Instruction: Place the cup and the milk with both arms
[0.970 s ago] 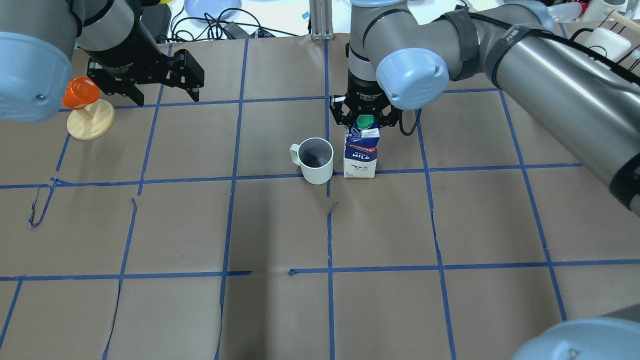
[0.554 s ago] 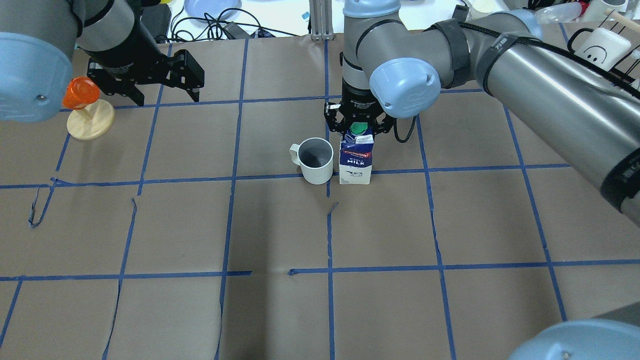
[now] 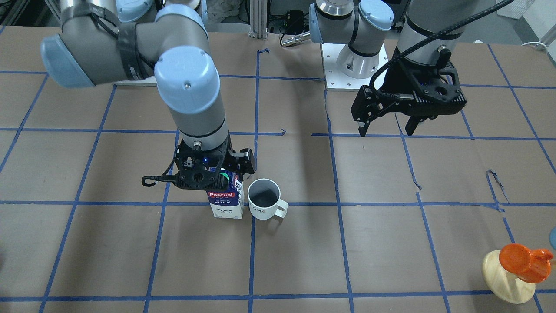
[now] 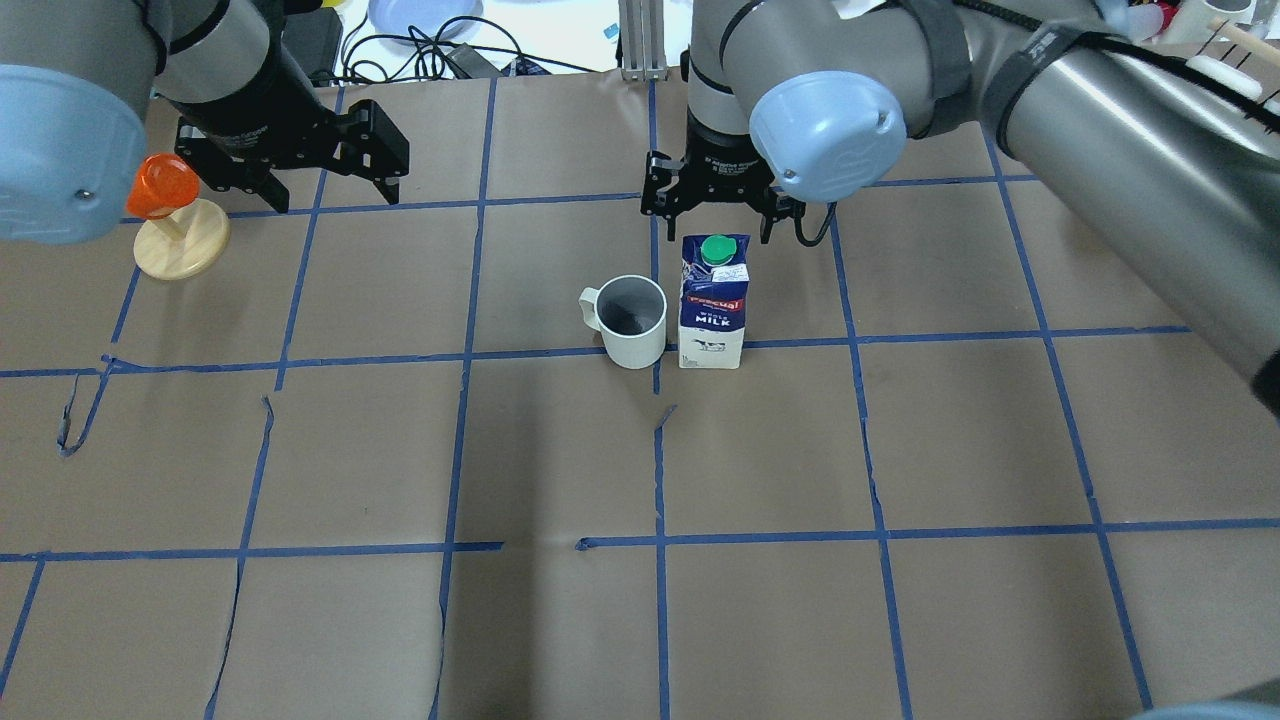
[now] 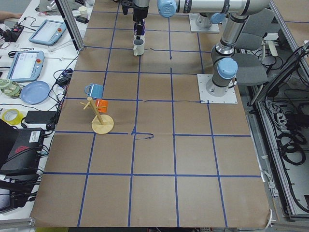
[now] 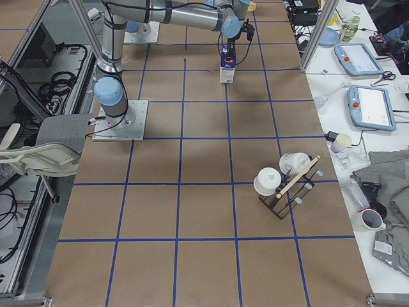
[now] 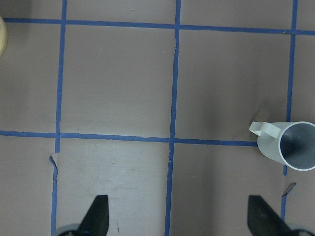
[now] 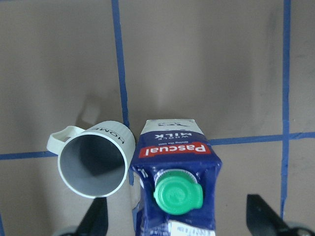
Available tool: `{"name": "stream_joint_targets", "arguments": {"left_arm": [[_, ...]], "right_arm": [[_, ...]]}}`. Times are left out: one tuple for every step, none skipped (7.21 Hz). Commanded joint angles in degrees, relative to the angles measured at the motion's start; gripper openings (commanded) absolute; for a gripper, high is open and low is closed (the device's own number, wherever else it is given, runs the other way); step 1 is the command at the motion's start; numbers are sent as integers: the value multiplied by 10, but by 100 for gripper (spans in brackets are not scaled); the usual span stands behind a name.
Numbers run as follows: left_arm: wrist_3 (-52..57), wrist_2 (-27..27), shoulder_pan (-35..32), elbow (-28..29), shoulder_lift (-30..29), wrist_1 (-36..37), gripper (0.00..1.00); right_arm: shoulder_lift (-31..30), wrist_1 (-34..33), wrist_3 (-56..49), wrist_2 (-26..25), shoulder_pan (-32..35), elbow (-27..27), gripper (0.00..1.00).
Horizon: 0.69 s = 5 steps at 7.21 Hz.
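Two arms over the table (image 4: 560,450), and both grippers are empty. The right gripper (image 4: 718,212) hangs over the milk (image 4: 712,305), its jaws spread wide on either side of the green cap (image 8: 177,195) and not touching the carton. One milk and one cup (image 4: 634,320) stand upright, just beside each other mid-table on a blue tape line (image 4: 800,340). The cup's handle points away from the carton. The left gripper (image 4: 328,190) hovers wide open, well apart from them and from one orange-topped wooden stand (image 4: 180,240).
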Motion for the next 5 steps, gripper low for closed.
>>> {"name": "stream_joint_targets", "arguments": {"left_arm": [[0,0,0,0,0,0,100],[0,0,0,0,0,0,100],[0,0,0,0,0,0,100],[0,0,0,0,0,0,100],[0,0,0,0,0,0,100]], "right_arm": [[-81,53,-16,-9,-7,-6,100],[-115,93,-41,-43,-9,-5,100],[-131,123,-71,-46,-15,0,100],[-136,130,-107,-46,-49,1,100],[-144,133,-149,-46,-100,2,100]]}}
